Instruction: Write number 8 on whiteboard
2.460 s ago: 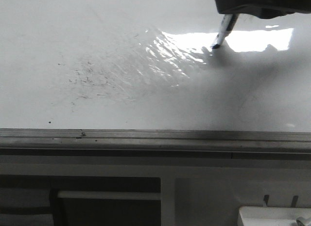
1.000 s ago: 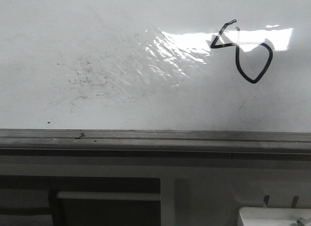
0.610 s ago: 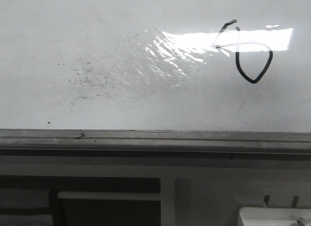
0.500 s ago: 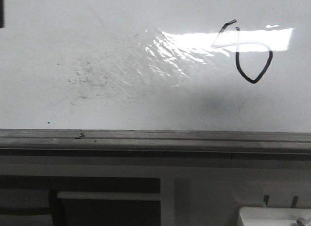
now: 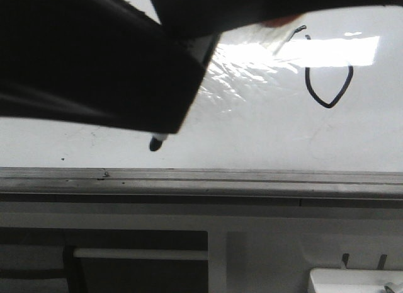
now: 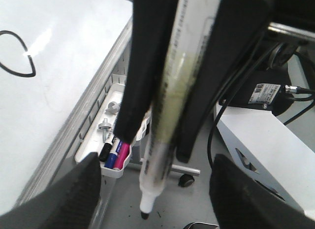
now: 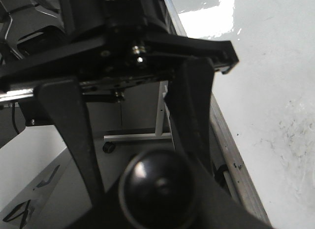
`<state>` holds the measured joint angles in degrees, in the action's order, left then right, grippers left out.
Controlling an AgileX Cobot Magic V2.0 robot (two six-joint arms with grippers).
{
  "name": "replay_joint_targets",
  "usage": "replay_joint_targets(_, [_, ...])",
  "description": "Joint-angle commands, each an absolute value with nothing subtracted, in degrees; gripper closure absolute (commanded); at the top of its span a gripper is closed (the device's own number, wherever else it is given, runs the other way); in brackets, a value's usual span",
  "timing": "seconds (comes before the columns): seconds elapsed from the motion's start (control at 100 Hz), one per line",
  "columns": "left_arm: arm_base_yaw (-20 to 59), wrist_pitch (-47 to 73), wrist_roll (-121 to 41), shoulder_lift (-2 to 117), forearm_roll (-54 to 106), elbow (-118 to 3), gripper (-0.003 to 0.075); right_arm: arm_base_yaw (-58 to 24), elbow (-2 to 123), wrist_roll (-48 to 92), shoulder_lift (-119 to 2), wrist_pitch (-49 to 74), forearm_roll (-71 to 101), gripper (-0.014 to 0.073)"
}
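left gripper (image 6: pixel 170 108) clamped on marker (image 6: pixel 165 115), barrel between fingers, tip beyond fingertips | right gripper (image 7: pixel 133 115) fingers spread wide, holding nothing | number 8 (image 5: pixel 327 85) on whiteboard (image 5: pixel 252 142), off to side of marker tip, top washed out by glare | marker likely light, stiff, slick: grip mid-barrel
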<state>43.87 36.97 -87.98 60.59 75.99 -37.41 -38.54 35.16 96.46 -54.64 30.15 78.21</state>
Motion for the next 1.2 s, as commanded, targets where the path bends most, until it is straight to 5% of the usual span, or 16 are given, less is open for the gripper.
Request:
replay_joint_targets(0.0, [44.25, 39.64, -89.16, 61.83, 78.42, -40.22, 0.0281, -38.10, 36.74, 96.33, -54.17, 31.85, 79.67, 0.0659])
replay_joint_targets(0.19, [44.25, 41.38, -89.16, 65.21, 78.44, -40.76, 0.0309, -38.10, 36.74, 96.33, -54.17, 32.33, 79.67, 0.0659])
replay_joint_targets(0.41, [44.25, 41.55, -89.78, 66.48, 82.30, -40.89, 0.0509, -38.10, 36.74, 96.33, -54.17, 33.62, 79.67, 0.0659])
replay_joint_targets(0.61, [44.25, 44.37, -95.22, 66.48, 86.15, -40.89, 0.0521, -38.10, 36.74, 95.97, -54.17, 33.85, 79.67, 0.0659])
replay_joint_targets(0.78, [44.25, 44.39, -95.22, 66.48, 86.15, -40.89, 0.0743, -38.10, 36.74, 93.32, -54.17, 33.42, 79.67, 0.0655])
replay_joint_targets(0.84, [44.25, 44.39, -95.22, 66.48, 86.15, -40.89, 0.0741, -38.10, 36.74, 91.99, -54.17, 32.84, 79.67, 0.0641])
replay_joint_targets(0.93, [44.25, 44.39, -95.11, 66.48, 86.15, -40.89, 0.0741, -38.10, 36.74, 91.86, -54.17, 32.59, 79.67, 0.0524])
replay_joint_targets(1.1, [44.25, 44.64, -95.11, 66.48, 87.48, -40.37, 0.0741, -38.10, 36.74, 91.44, -53.94, 30.94, 80.45, 0.0069])
replay_joint_targets(1.19, [44.13, 43.77, -95.11, 66.48, 88.87, -38.76, 0.0741, -38.10, 36.74, 91.44, -52.98, 30.77, 82.20, -0.0057])
